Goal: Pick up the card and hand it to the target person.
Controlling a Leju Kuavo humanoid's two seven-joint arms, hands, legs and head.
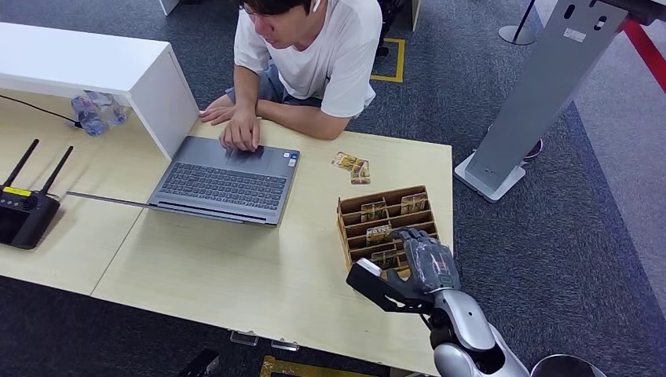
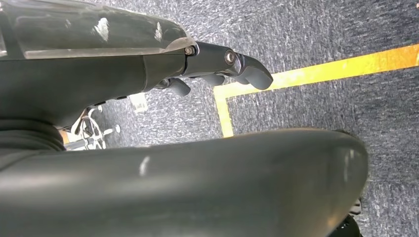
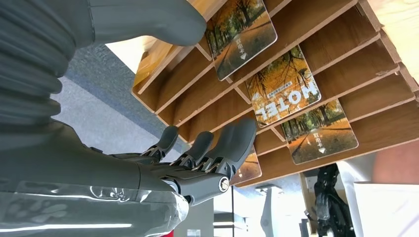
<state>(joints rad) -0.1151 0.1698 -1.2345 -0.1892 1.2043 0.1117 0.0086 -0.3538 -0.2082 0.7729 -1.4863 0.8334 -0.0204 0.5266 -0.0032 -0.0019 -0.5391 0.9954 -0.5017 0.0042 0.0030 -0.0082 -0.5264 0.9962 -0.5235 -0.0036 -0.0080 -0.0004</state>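
A wooden card rack [image 1: 385,222] stands near the table's right edge, with several autumn-picture cards in its slots [image 1: 374,210]. My right hand [image 1: 428,263] hovers over the rack's near end, fingers spread, holding nothing. In the right wrist view its fingers [image 3: 217,148] reach toward the lowest slots by one card [image 3: 249,169], the thumb [image 3: 148,19] held apart, and a card marked HOTEL [image 3: 284,86] sits close by. Two loose cards [image 1: 352,166] lie on the table in front of the seated person [image 1: 314,55]. My left hand [image 2: 207,59] hangs over the carpet, holding nothing.
An open laptop [image 1: 224,181] lies under the person's hands. A white box shelf [image 1: 118,71] and a black remote controller stand at the left. A grey stand [image 1: 534,94] rises on the carpet to the right of the table [image 1: 236,267].
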